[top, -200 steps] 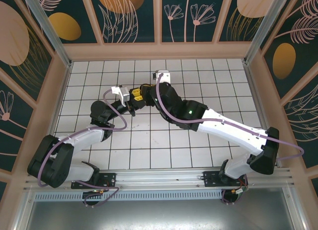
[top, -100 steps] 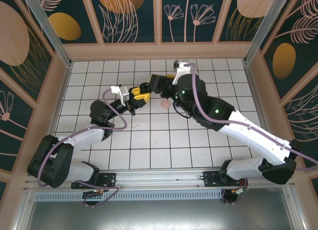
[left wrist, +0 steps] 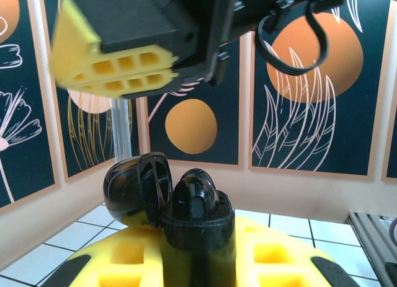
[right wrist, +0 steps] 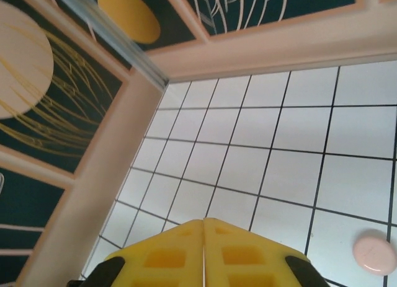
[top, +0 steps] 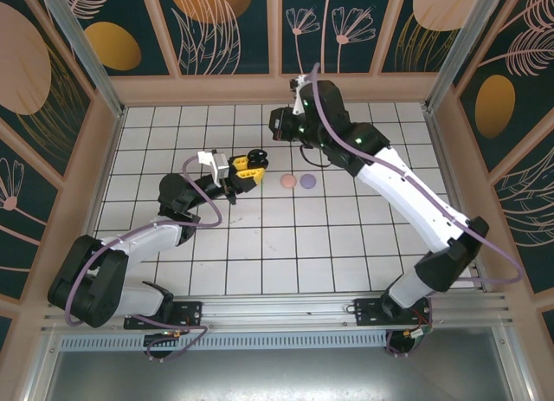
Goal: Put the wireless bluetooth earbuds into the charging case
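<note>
Student: Discs first, since they lie nearest the arm bases. Where do they sit relative to the charging case (left wrist: pixel 198 240)?

Tutor: The pink disc (top: pixel 287 181) and the lilac disc (top: pixel 306 182) lie flat on the tiled floor (top: pixel 346 236), side by side. They are just right of the case and slightly nearer the bases. Both are apart from the case.

Student: And the case itself?

Tutor: It is black, with its lid (left wrist: pixel 133 189) swung open toward the back wall. The left gripper (top: pixel 245 166) pinches it, with one yellow finger (left wrist: pixel 273 234) on each flank of the case body. Out of the case's mouth stands what looks like a black earbud (left wrist: pixel 195 197), its glossy rounded head up. Its stem is hidden inside the case, so the identification is not certain.

Student: What lies beyond the case?

Tutor: The right gripper (right wrist: pixel 203 250) hangs above and beyond the case, apart from it. Its yellow fingers are pressed flat together with nothing between them. In the left wrist view its tips point left, over the open lid. Farther still than the case stands the back wall (top: pixel 277 29), with dark panels printed with flowers and orange ovals.
</note>
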Available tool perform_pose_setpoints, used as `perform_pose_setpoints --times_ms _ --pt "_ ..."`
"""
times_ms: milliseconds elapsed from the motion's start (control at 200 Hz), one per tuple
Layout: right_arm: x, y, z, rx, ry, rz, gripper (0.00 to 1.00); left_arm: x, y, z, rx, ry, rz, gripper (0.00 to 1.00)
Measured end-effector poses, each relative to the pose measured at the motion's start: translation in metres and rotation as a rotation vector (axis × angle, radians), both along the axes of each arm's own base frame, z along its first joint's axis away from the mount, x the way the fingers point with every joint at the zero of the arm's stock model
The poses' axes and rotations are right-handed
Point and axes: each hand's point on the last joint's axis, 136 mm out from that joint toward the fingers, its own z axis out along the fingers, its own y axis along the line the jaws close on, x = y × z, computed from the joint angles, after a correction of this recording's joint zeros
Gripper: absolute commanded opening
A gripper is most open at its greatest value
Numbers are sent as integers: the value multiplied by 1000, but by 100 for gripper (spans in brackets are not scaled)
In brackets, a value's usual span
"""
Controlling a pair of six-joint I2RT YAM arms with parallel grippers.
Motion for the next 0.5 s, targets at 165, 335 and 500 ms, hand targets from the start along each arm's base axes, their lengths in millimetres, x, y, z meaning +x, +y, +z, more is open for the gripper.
perform_pose_setpoints --times_ms 165,335,500 --pt "2 20 -23 -52 70 84 6 0 -4 2 16 -7 -17 0" --pt "-7 27 -53 -110 158 149 3 0 -6 5 21 -22 -20 0" --pt "-14 28 -56 -118 162 177 3 -1 -9 0 34 -8 -34 0"
